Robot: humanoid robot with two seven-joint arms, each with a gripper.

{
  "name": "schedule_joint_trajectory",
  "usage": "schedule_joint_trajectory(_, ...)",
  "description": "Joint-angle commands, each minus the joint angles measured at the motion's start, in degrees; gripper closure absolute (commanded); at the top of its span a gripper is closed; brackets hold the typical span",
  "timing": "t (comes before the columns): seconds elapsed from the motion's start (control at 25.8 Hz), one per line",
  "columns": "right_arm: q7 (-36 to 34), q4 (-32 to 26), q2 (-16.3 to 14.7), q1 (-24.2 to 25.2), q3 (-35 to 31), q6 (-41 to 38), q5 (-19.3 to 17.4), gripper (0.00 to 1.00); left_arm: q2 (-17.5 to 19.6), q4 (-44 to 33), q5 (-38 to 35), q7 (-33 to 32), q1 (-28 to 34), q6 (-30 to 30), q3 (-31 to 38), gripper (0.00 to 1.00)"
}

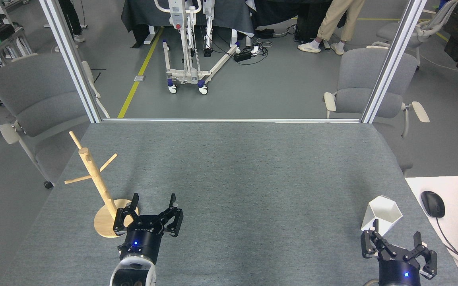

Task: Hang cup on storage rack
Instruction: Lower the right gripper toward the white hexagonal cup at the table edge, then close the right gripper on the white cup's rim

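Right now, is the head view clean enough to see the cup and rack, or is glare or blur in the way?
Head view: sharp, evenly lit, no glare. The cup reads crisply, white on the grey table. The storage rack leans outward, probably wide-angle distortion. Shadows are soft and faint.

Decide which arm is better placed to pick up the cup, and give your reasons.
The right. Its open tool sits just in front of the cup at the table's right side, while the left tool is open beside the storage rack, far across the table.
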Motion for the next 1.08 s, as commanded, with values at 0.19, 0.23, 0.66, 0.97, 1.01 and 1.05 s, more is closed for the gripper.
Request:
schedule_joint_trajectory(0.19,-0.1,3.5,-1.8,-0.5,0.4,-0.5,0.0,0.01,-0.2,0.9,-0.1,0.0,-0.2,0.3,0.0,0.01)
schedule_joint_trajectory(0.23,-0.1,3.9,-2.0,-0.5,0.4,-1.0,0.0,0.01,-0.2,0.9,-0.1,0.0,-0.2,0.3,0.0,0.0)
schedule_joint_trajectory(0.66,-0.1,7.6,-2.5,-3.6,0.5,-2.7,-0.1,0.01,-0.2,1.3,-0.1,0.0,-0.3,0.4,0.0,0.01)
schedule_joint_trajectory(0.97,-0.1,10.3,-2.6,-5.6,0.4,-4.1,-0.1,0.01,-0.2,1.3,-0.1,0.0,-0.3,0.4,0.0,0.01)
schedule_joint_trajectory(1.01,-0.1,10.3,-2.6,-5.7,0.4,-4.2,-0.1,0.01,-0.2,1.3,-0.1,0.0,-0.3,0.4,0.0,0.01)
schedule_joint_trajectory(1.05,-0.1,10.4,-2.7,-5.7,0.4,-4.2,-0.1,0.01,-0.2,1.3,-0.1,0.0,-0.3,0.4,0.0,0.01)
